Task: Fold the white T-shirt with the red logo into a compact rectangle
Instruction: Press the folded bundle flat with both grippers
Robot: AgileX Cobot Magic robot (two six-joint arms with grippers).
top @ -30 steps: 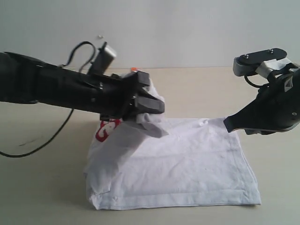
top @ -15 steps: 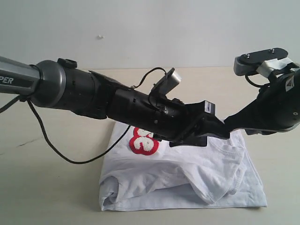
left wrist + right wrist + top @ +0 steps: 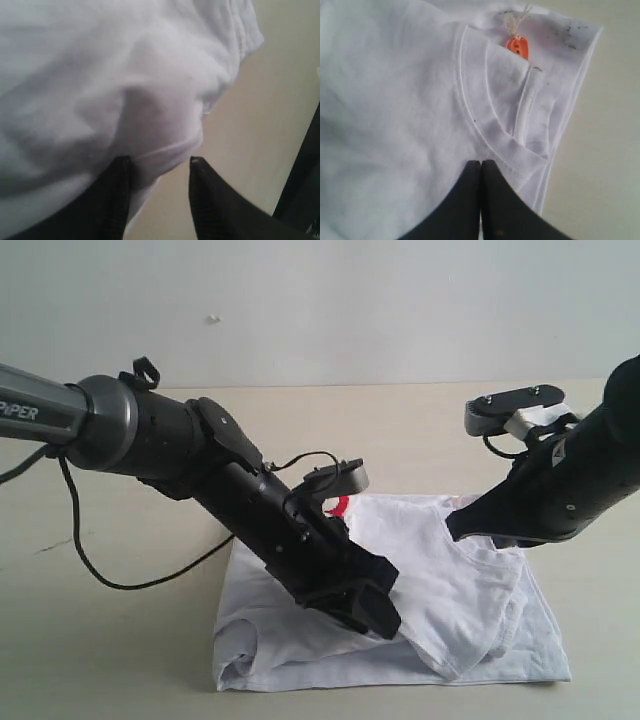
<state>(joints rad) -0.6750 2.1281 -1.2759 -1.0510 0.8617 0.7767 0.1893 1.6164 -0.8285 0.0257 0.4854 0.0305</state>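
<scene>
The white T-shirt (image 3: 462,580) lies bunched and partly folded on the table, with loose folds along its front edge. Only a sliver of the red logo (image 3: 343,505) shows behind my left arm. My left gripper (image 3: 385,618) reaches across low over the shirt's front; it is open (image 3: 159,161), and a fold of white cloth (image 3: 150,115) rests against one finger while bare table shows by the other. My right gripper (image 3: 452,528) is shut (image 3: 481,163), its tips hovering above the shirt beside the ribbed collar (image 3: 490,127). The orange neck tag (image 3: 516,46) lies past the collar.
The beige table (image 3: 110,650) stretches around the shirt, with a pale wall (image 3: 350,300) behind it. A black cable (image 3: 95,570) from my left arm trails over the table on the left.
My left arm carried the shirt's left part over to the right, opened, then swung down toward the front edge. The logo is now mostly hidden. My right arm shifted slightly left, staying shut.
</scene>
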